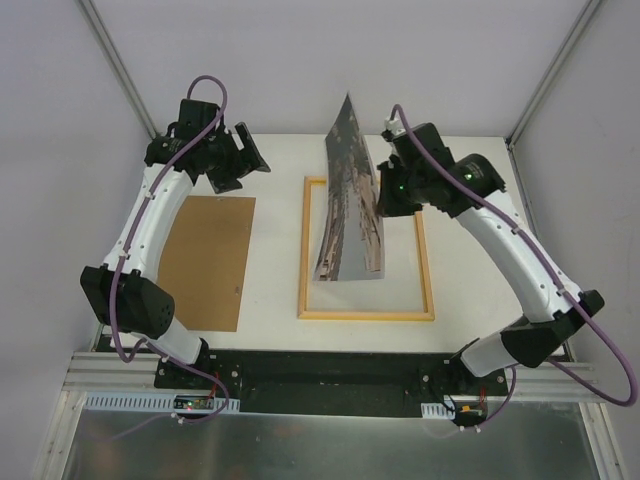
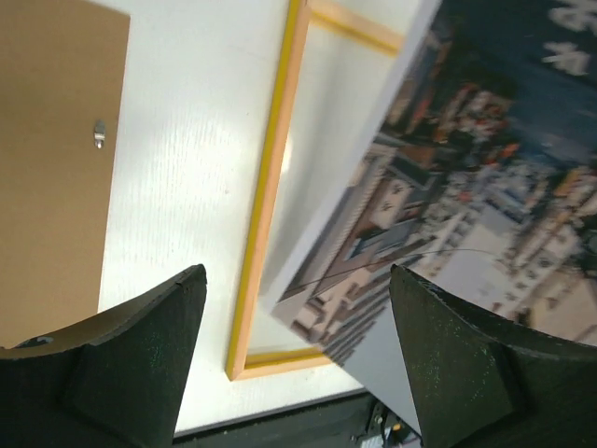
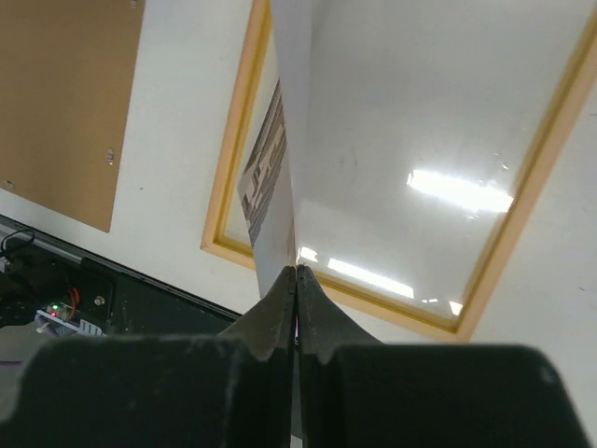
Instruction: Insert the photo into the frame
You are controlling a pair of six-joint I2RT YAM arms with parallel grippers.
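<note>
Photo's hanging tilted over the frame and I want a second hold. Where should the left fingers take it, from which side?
Probably the photo by its free white-bordered long edge, approached from the left. The right gripper pinches the opposite edge, and the sheet stands tilted with that thin edge turned toward the open left gripper, so its fingers can straddle it.

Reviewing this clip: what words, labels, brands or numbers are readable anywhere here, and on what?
No text can be read in any view.
photo: pale sign-like shapes in the street scene, too blurred to read.
frame: no print visible.
brown board: no print visible.
</note>
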